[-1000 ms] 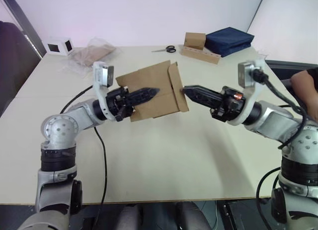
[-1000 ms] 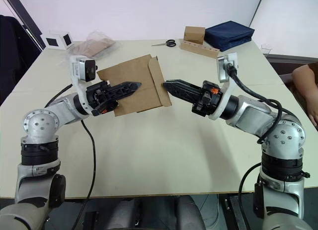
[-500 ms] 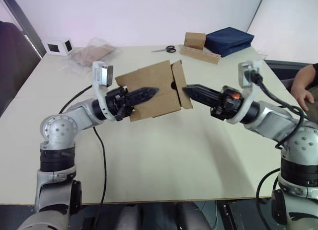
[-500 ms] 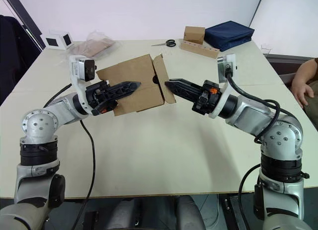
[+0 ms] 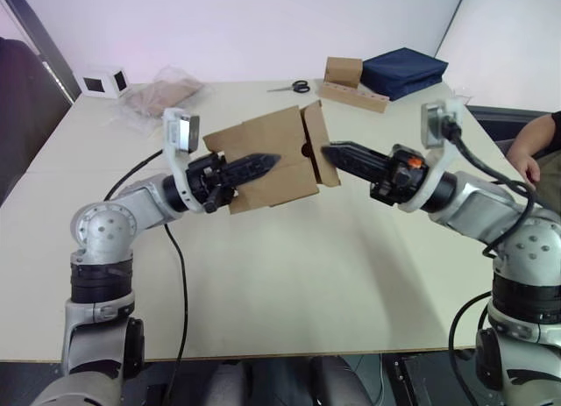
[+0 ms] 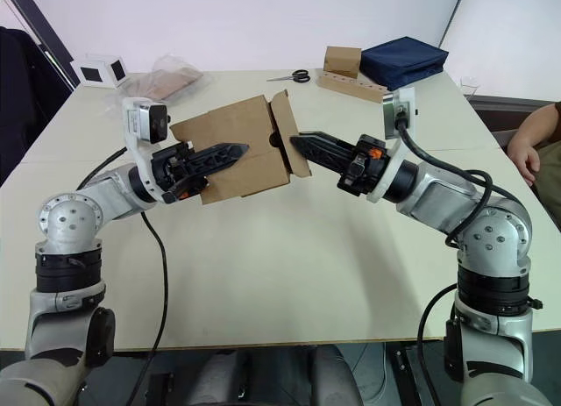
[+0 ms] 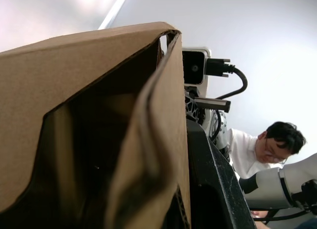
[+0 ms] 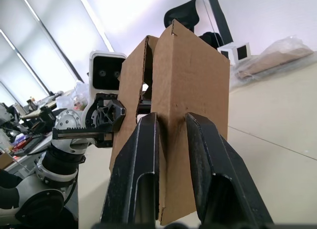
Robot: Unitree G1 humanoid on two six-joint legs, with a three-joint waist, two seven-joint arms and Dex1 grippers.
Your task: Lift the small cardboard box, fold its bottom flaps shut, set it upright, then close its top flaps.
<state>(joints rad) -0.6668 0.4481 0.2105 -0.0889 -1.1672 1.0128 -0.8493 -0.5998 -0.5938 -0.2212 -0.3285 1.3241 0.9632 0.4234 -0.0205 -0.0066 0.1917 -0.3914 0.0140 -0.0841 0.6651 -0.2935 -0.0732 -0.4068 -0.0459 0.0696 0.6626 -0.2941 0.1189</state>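
Though flap-pinched, box interior dark

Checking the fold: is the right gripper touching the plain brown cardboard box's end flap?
Touching. In the right wrist view the right gripper straddles the edge of the end flap of the plain brown cardboard box, both fingers against it.

The small cardboard box hangs above the table between the left gripper and right gripper; behind lie scissors, a bag of cardboard pieces at left, a folded cloth at right
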